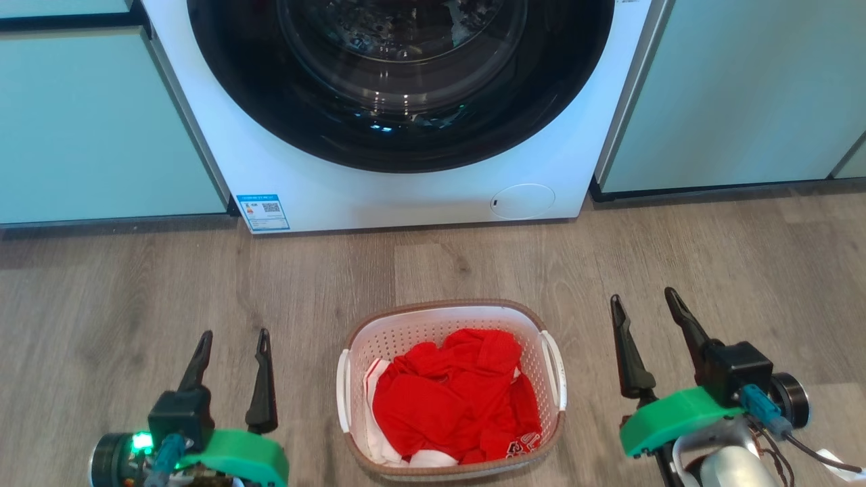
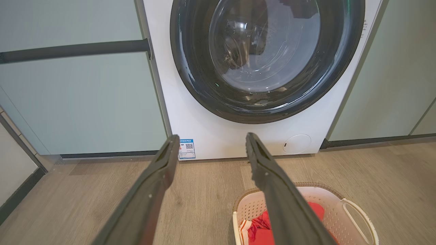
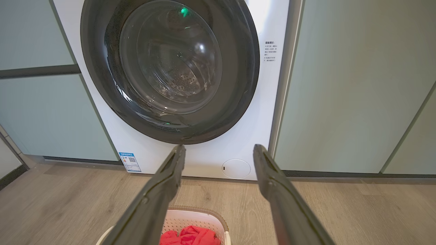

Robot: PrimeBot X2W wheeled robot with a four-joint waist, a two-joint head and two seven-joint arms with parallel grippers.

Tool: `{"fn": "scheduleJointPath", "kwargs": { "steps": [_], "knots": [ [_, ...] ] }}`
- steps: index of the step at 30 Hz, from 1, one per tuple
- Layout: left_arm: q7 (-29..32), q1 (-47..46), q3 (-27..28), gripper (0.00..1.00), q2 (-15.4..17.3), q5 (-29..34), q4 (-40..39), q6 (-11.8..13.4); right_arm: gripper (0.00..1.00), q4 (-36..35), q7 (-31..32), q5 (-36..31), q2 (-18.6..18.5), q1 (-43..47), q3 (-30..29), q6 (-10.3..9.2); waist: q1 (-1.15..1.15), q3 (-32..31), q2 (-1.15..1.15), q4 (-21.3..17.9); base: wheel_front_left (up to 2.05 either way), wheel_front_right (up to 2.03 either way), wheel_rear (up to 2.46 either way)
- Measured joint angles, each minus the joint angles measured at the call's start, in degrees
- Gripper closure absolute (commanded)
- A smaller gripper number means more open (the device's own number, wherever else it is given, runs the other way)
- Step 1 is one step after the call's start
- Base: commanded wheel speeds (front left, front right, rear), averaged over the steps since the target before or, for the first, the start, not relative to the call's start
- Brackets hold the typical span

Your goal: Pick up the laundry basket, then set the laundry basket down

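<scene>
Basket [image 1: 446,304] is sitting on the floor [image 1: 135,284]; left gripper [image 1: 234,333] and right gripper [image 1: 642,295] are flanking it, fingers spread, gripping nothing.

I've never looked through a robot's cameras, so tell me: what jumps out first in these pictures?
The red clothing heaped in the laundry basket on the floor stands out first, low in the middle of the head view. Behind it looms a white washing machine with a big dark round door. The left gripper and right gripper flank the basket, both open, touching nothing.
</scene>
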Motion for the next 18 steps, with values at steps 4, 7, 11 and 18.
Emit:
{"fn": "scheduleJointPath", "kwargs": {
  "steps": [4, 7, 11, 18],
  "knots": [
    [0.0, 0.0, 0.1, 0.0, 0.0, 0.0, 0.0, 0.0, 0.0, 0.0, 0.0, 0.0, 0.0, 0.0, 0.0, 0.0, 0.0, 0.0, 0.0, 0.0, 0.0, 0.0, 0.0],
    [0.0, 0.0, 0.1, 0.0, 0.0, 0.0, 0.0, 0.0, 0.0, 0.0, 0.0, 0.0, 0.0, 0.0, 0.0, 0.0, 0.0, 0.0, 0.0, 0.0, 0.0, 0.0, 0.0],
    [0.0, 0.0, 0.2, 0.0, 0.0, 0.0, 0.0, 0.0, 0.0, 0.0, 0.0, 0.0, 0.0, 0.0, 0.0, 0.0, 0.0, 0.1, 0.0, -0.1, 0.0, 0.0, 0.0],
    [0.0, 0.0, 0.2, 0.0, 0.0, 0.0, 0.0, -0.1, 0.0, 0.0, 0.0, 0.0, 0.0, 0.0, -0.1, 0.0, 0.0, 0.3, 0.0, -0.1, 0.0, 0.0, 0.0]
  ]
}}
